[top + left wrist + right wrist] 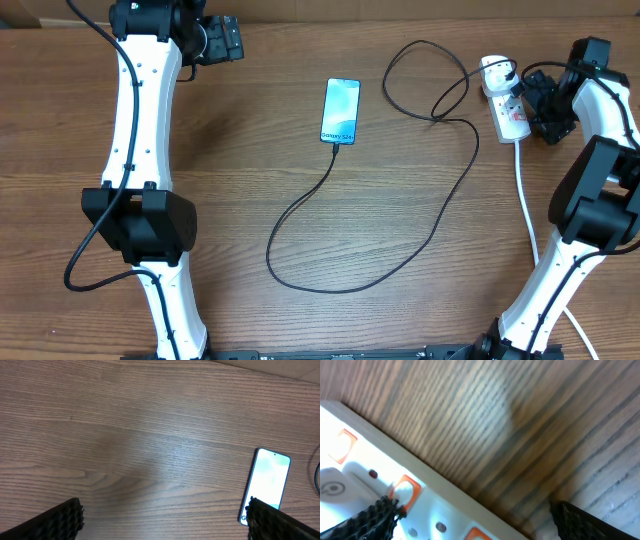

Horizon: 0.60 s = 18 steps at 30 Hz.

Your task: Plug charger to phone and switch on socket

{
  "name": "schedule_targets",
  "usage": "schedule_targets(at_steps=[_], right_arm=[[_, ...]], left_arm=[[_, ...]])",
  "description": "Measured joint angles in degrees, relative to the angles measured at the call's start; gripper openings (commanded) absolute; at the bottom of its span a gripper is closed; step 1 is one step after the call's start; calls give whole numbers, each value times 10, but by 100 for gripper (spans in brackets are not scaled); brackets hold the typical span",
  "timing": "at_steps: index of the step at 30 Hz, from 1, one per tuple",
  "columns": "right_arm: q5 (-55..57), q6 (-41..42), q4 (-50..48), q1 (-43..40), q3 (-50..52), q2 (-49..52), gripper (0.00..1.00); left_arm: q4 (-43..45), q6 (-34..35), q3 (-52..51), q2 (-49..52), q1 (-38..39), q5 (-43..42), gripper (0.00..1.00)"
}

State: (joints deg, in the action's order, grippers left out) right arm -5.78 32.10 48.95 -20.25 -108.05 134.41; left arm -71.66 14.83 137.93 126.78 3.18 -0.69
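Observation:
The phone (340,110) lies screen-up and lit at the table's upper middle, and also shows in the left wrist view (267,480). The charger's black cable (420,240) runs from the phone's lower edge in a wide loop to the white adapter (495,68), which sits in the socket (510,112). My left gripper (228,40) is open at the far left, apart from the phone, with nothing between its fingers (55,520). My right gripper (532,100) is open just beside the socket. In its wrist view one finger (367,520) overlaps the white socket (440,510) and its orange switches (406,487).
The socket's thick white cord (527,205) runs down the right side past the right arm's base. Bare wooden table (250,150) lies between the left arm and the phone. The cable makes a small loop (425,80) left of the adapter.

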Motion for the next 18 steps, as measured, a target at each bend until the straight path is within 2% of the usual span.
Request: schedule_targets(at_steps=[11, 18], right_arm=[[-14, 3, 57, 1, -15, -5, 100], [46, 5, 55, 2, -16, -78, 100]], left_arm=[[0, 0, 0, 0, 0, 0, 100], [0, 0, 0, 0, 0, 0, 100]])
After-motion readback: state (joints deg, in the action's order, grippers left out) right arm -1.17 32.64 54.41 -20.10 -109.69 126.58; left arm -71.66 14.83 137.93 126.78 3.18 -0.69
